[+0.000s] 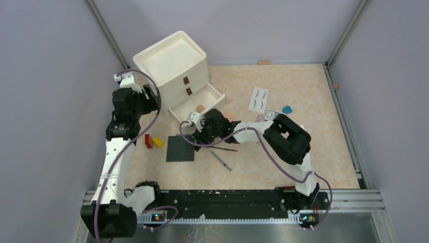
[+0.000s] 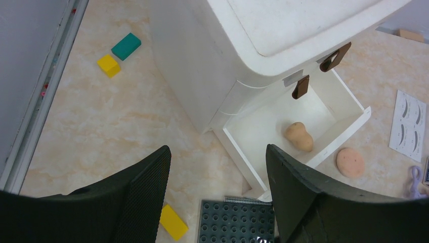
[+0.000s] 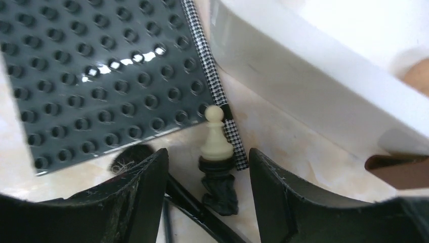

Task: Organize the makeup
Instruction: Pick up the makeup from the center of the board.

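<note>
Only the peach sponge (image 2: pixel 298 136) lies in the open drawer (image 2: pixel 354 104), ahead of your left gripper (image 2: pixel 217 152), whose fingers gape empty. The puff (image 2: pixel 350 162) and lash card (image 2: pixel 409 125) lie further right (both outside). A cream-capped tube (image 3: pixel 216 139) sits untouched between your right gripper's (image 3: pixel 207 157) parted fingers, with a checked pencil (image 3: pixel 212 76) just beyond.

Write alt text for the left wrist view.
The left claw, jaws open, hangs above a white drawer unit whose bottom drawer is pulled out, a peach sponge inside. A round peach puff lies on the table just outside it.
</note>
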Controlling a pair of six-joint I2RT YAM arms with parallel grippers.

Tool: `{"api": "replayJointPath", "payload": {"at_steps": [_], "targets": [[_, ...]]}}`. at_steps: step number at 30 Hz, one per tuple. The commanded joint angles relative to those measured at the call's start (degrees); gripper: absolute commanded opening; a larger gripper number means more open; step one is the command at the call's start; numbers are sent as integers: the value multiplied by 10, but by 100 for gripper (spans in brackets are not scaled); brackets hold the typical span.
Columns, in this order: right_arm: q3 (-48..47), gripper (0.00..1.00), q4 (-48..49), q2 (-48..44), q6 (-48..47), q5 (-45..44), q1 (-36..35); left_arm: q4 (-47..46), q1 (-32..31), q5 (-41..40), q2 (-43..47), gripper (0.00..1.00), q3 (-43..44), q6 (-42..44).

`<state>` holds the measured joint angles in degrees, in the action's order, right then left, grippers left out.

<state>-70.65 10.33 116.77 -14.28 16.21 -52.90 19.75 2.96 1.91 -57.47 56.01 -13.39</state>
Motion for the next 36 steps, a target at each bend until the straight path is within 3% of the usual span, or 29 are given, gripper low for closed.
{"api": "replayJointPath", "payload": {"at_steps": [1, 7, 15, 21, 29, 36], "targets": [[-30, 59, -12, 13, -13, -89, -3, -25, 3, 5, 8, 75, -2, 4], [-22, 60, -2, 16, 12, -271, 1, -25, 4, 5, 7, 75, -3, 4], [0, 62, 5, -13, 84, -318, 33, -26, 4, 8, 6, 75, -3, 4], [36, 61, 49, -57, 46, -253, 34, -26, 5, 7, 6, 75, -3, 4], [58, 61, 101, -90, -63, -39, 34, -26, 4, 7, 4, 75, -3, 4], [-7, 57, 47, -41, -116, 64, 43, -26, 5, 9, 5, 75, -3, 4]]}}
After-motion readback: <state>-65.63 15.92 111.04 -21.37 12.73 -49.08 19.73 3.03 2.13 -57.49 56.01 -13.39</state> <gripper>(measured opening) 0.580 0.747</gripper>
